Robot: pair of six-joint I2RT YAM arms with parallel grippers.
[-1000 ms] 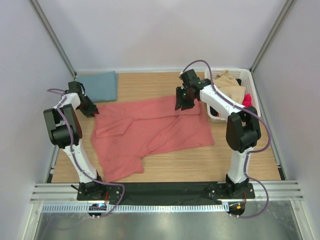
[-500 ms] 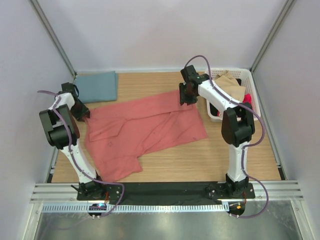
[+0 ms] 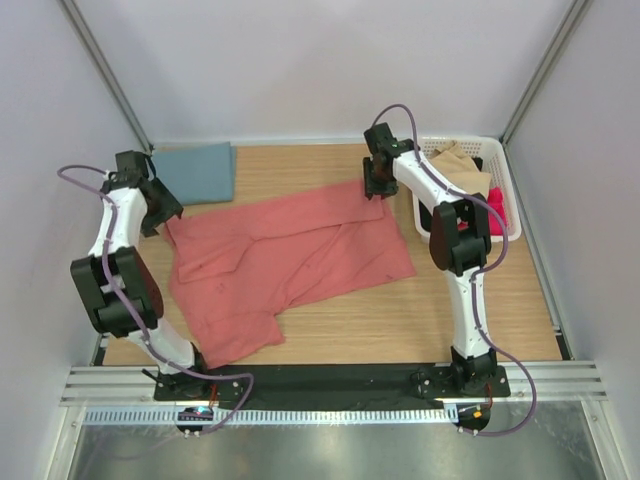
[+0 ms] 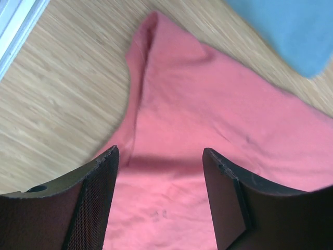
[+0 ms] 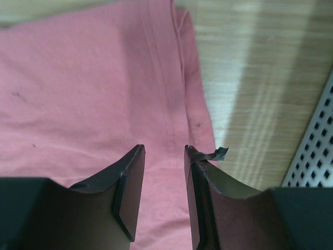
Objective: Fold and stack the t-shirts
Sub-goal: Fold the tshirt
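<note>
The salmon-red t-shirt (image 3: 285, 255) lies spread and wrinkled on the wooden table, one sleeve reaching toward the near left. The teal-blue t-shirt (image 3: 197, 170) lies folded at the far left corner; its edge shows in the left wrist view (image 4: 291, 31). My left gripper (image 3: 160, 212) is open and empty above the red shirt's far left corner (image 4: 171, 114). My right gripper (image 3: 376, 187) is open and empty above the red shirt's far right hem (image 5: 156, 94).
A white perforated basket (image 3: 500, 170) holding tan and pink-red cloth stands at the far right, close to my right arm; its wall shows in the right wrist view (image 5: 317, 156). A metal rail runs along the table's left edge (image 4: 15, 26).
The left gripper pulled the red shirt toward the far left, then opened and let it go. The left arm rose and moved to the far left; the right gripper moved farther back.
</note>
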